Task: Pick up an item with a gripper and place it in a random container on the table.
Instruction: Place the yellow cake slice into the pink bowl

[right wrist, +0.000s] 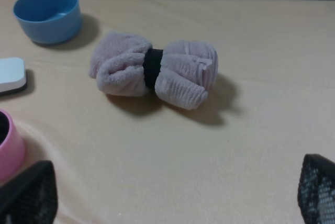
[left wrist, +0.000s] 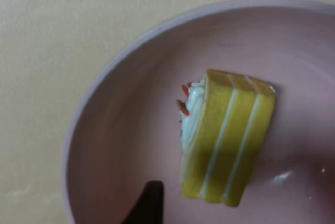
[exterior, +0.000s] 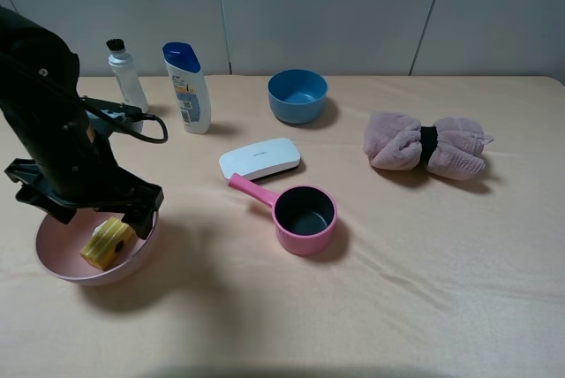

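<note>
The yellow block (exterior: 108,242) lies on its side inside the pale-pink bowl (exterior: 53,259) at the front left of the table. In the left wrist view the block (left wrist: 227,140) shows white stripes and a white-and-red decoration, resting on the bowl's floor (left wrist: 120,145). My left gripper (exterior: 93,212) hangs just above the bowl with its fingers spread and nothing between them. Only one dark fingertip (left wrist: 149,203) shows in the left wrist view, apart from the block. My right gripper (right wrist: 172,198) is open and empty, high over the table, and out of the exterior high view.
A pink saucepan (exterior: 300,216), a white flat case (exterior: 259,158) and a blue bowl (exterior: 297,95) stand mid-table. A shampoo bottle (exterior: 188,86) and a clear bottle (exterior: 126,78) stand at the back left. A rolled pink towel (exterior: 427,145) lies at the right.
</note>
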Controlling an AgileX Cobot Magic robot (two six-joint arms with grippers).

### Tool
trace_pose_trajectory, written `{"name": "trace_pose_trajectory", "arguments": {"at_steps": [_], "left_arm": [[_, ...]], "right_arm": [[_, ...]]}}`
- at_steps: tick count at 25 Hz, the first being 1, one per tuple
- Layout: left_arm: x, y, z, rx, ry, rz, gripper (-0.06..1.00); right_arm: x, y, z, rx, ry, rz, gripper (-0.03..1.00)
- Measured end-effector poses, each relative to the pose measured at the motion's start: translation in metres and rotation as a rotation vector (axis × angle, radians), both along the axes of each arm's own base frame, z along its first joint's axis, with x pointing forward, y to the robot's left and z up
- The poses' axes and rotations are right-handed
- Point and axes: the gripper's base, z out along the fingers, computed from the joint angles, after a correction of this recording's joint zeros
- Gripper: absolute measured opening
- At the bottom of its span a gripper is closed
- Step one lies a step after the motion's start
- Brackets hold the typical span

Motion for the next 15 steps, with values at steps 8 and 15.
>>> {"name": "trace_pose_trajectory", "arguments": {"at_steps": [8, 15], "left_arm": [[-0.001, -0.001, 0.004, -0.019, -0.003, -0.036, 0.99], [-0.01, 0.004, 0.044, -0.077, -0.104, -0.052, 0.99]], "right_arm": [[0.0, 0.0, 0.0, 0.0, 0.0, 0.0, 0.69], [0.0, 0.0, 0.0, 0.0, 0.0, 0.0, 0.69]]}}
